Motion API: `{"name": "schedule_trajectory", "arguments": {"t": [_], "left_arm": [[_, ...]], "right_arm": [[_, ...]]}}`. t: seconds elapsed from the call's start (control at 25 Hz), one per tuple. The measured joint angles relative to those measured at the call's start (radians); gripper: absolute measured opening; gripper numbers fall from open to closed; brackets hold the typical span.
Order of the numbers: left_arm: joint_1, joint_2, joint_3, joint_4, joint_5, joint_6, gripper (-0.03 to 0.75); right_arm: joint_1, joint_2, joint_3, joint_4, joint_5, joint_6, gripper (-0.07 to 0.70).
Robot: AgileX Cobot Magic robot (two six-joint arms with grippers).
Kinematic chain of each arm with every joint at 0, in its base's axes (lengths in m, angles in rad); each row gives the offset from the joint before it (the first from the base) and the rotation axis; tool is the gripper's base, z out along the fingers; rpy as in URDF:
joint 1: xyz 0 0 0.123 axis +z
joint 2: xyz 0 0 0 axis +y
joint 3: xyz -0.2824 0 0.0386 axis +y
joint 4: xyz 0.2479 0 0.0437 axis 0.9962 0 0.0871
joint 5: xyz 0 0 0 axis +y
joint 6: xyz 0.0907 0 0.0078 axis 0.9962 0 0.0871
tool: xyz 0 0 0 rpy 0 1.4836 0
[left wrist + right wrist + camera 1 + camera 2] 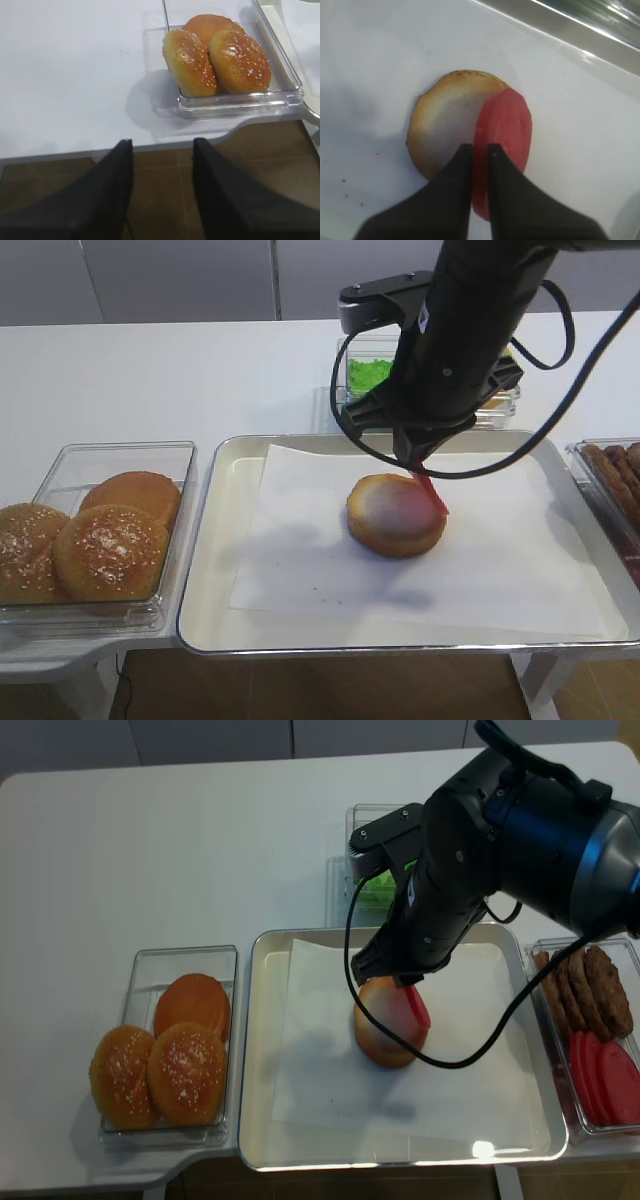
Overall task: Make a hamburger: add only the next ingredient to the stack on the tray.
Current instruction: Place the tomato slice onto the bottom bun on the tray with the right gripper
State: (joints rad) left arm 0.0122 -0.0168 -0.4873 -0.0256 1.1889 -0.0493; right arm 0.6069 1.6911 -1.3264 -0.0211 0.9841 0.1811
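- Red-pink disc (502, 135) x1, edge-on, being pinched by right gripper (480, 150) over 1 bun half (445, 125).
- Tray (225, 540): paper lying bare all round the bun.
- Left gripper (162, 150) hanging w/ jaws apart, holding nothing.

Two sesame buns (160, 1055) and one plain bun are counted in the clear box at lower left. One bun half (385, 1032) and one red disc (414, 1005) are seen on one tray (262, 1050). Two claws are counted, the right claw (480, 150) and the left claw (162, 150).

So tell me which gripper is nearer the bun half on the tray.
Right. The right gripper hangs directly over the bun half, shut on the red-pink disc. The left gripper is off the table's front edge, open, beyond the box of buns.
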Motion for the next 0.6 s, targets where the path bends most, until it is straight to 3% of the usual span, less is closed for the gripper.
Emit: {"name": "schedule_trajectory", "arguments": {"t": [0.36,0.6], "left_arm": [[0.000,0.000,0.000,0.000,0.000,0.000,0.298],[0.000,0.000,0.000,0.000,0.000,0.000,0.298]], "right_arm": [[0.000,0.000,0.000,0.007,0.000,-0.005,0.092],[0.000,0.002,0.000,0.021,0.004,-0.003,0.230]]}}
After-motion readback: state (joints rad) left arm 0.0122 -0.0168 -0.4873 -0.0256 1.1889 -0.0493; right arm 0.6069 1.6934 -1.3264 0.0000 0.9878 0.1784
